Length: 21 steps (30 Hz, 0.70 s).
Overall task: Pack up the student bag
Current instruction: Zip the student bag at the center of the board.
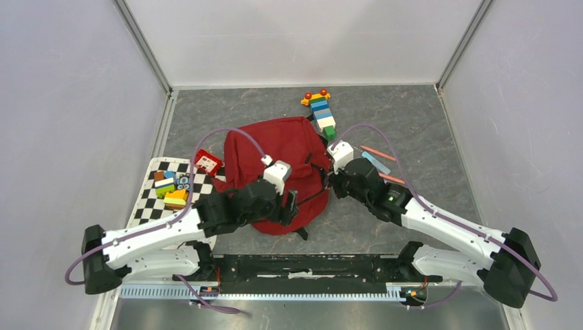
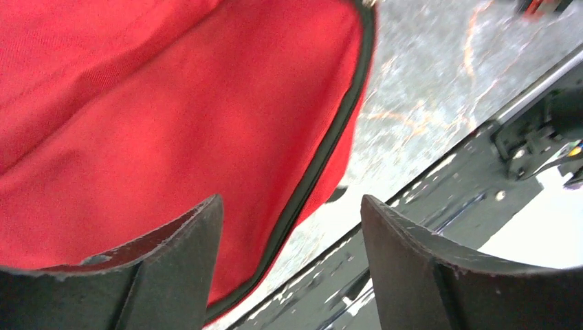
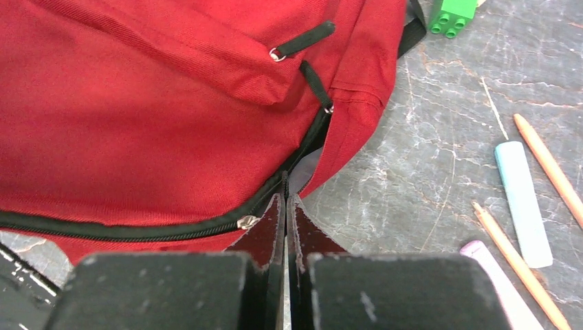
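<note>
The student bag (image 1: 282, 148), a dark-red backpack, lies in the middle of the table. My left gripper (image 1: 292, 206) hangs open over its near edge. In the left wrist view the fingers (image 2: 289, 199) stand wide apart above the bag's (image 2: 172, 124) black-trimmed rim, and nothing is between them. My right gripper (image 1: 330, 180) sits at the bag's right side. In the right wrist view its tips (image 3: 285, 197) are pressed together on a thin black piece at the zipper line of the bag (image 3: 137, 103), where a little grey lining shows.
A checkered mat (image 1: 148, 199) at the left carries toy blocks (image 1: 172, 189) and a small red box (image 1: 207, 163). A block tower (image 1: 320, 113) lies behind the bag. Pencils (image 3: 512, 254) and a light-blue eraser (image 3: 522, 203) lie to the right. A black rail (image 1: 302, 265) runs along the near edge.
</note>
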Available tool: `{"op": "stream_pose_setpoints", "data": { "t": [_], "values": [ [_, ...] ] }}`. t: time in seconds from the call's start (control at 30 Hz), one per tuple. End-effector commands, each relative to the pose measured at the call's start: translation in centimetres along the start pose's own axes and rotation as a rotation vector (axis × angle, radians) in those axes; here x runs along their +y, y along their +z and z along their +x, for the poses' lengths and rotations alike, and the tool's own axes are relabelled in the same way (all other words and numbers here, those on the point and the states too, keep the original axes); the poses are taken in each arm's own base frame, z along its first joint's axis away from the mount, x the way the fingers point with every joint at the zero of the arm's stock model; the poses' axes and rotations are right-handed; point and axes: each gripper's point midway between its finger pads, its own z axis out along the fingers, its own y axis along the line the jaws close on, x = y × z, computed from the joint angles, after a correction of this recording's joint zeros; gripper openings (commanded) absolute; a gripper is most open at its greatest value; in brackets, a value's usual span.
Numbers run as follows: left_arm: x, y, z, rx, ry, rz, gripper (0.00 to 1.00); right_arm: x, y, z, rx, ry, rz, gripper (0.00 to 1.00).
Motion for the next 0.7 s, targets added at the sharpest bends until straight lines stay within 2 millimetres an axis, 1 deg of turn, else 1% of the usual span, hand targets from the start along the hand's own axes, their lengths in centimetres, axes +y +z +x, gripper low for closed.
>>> {"op": "stream_pose_setpoints", "data": {
  "t": [0.0, 0.1, 0.17, 0.23, 0.3, 0.37, 0.47, 0.5, 0.57, 0.63, 0.67],
  "values": [
    [-4.1, 1.3, -6.3, -0.142, 0.015, 0.094, 0.8, 1.1, -1.0, -1.0, -0.06, 0.032, -0.079, 0.0],
    [-4.7, 3.5, -7.3, -0.142, 0.029, 0.057, 0.83, 1.3, -1.6, -0.7, -0.056, 0.047, -0.095, 0.0],
    [-5.4, 5.1, -7.5, -0.14, 0.038, 0.061, 0.83, 1.2, -1.9, -0.5, -0.049, 0.05, -0.096, 0.0],
    [-5.8, 6.6, -7.2, -0.141, 0.042, 0.065, 0.81, 1.1, -2.2, -0.4, -0.047, 0.056, -0.093, 0.0],
    [-6.0, 7.9, -6.8, -0.155, 0.036, 0.067, 0.75, 1.1, -2.4, -0.3, -0.043, 0.058, -0.094, 0.0],
    [-5.7, 8.7, -6.3, -0.154, 0.008, 0.05, 0.65, 1.1, -2.6, -0.3, -0.045, 0.063, -0.094, 0.0],
    [-5.5, 9.1, -5.6, -0.156, -0.021, 0.054, 0.48, 1.0, -2.9, -0.3, -0.05, 0.069, -0.095, 0.0],
    [-5.6, 9.1, -5.5, -0.158, -0.027, 0.062, 0.37, 1.0, -2.9, -0.2, -0.05, 0.072, -0.093, 0.0],
    [-5.8, 9.1, -5.0, -0.152, -0.035, 0.08, 0.19, 0.9, -3.0, 0.0, -0.049, 0.075, -0.092, 0.0],
    [-6.2, 9.1, -4.3, -0.131, -0.034, 0.111, 0.1, 0.9, -2.9, 0.0, -0.051, 0.077, -0.09, 0.0],
    [-6.5, 9.1, -3.7, -0.109, -0.025, 0.134, 0.07, 0.9, -2.9, 0.0, -0.05, 0.075, -0.089, 0.0]
  ]
}}
